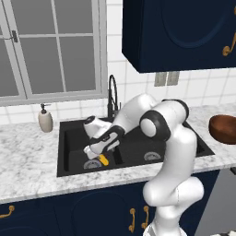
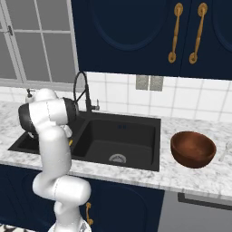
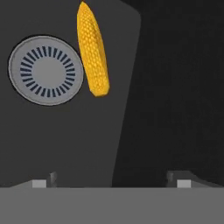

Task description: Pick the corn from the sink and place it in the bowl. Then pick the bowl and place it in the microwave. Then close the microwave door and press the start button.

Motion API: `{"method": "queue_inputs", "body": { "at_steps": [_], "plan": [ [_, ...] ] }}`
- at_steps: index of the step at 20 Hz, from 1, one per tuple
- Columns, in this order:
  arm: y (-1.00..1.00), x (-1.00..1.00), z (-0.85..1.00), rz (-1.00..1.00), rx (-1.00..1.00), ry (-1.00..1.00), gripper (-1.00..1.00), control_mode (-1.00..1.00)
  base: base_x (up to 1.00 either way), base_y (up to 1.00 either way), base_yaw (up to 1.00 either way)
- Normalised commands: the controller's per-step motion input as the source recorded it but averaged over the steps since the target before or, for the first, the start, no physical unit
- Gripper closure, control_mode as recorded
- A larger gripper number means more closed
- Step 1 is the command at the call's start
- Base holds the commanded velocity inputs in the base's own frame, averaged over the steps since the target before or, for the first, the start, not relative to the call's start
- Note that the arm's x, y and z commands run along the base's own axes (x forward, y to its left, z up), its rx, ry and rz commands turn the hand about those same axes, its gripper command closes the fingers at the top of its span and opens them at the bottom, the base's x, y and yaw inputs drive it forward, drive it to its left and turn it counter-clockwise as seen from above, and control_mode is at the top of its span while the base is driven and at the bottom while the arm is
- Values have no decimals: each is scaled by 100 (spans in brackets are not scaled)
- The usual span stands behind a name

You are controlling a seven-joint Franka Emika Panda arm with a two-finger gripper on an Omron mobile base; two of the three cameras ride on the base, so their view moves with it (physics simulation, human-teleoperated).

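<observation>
The yellow corn (image 1: 104,160) (image 3: 92,50) lies on the floor of the left basin of the black sink (image 1: 138,143) (image 2: 122,136), right beside the round silver drain (image 3: 46,70). My gripper (image 1: 94,155) (image 3: 116,179) reaches down into that basin, just above and to the left of the cob. It is open: the fingertips (image 3: 43,182) stand far apart with nothing between them. The reddish-brown bowl (image 1: 223,129) (image 2: 193,148) sits empty on the counter to the right of the sink. The microwave and its door are out of view.
A tall black gooseneck tap (image 1: 112,94) (image 2: 84,90) rises behind the sink divider. A soap dispenser (image 1: 45,119) stands on the marble counter at the left. Navy wall cabinets (image 2: 131,31) hang overhead. The right basin has its own drain (image 2: 118,158).
</observation>
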Motion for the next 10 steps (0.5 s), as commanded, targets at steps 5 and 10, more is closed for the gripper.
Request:
{"method": "queue_inputs", "body": {
  "at_steps": [5, 10],
  "plan": [
    [21, 47, -39, 0, 0, 0, -100, -100, 0, 0, 0],
    [8, 60, -38, 0, 0, 0, -100, -100, 0, 0, 0]
  ]
}}
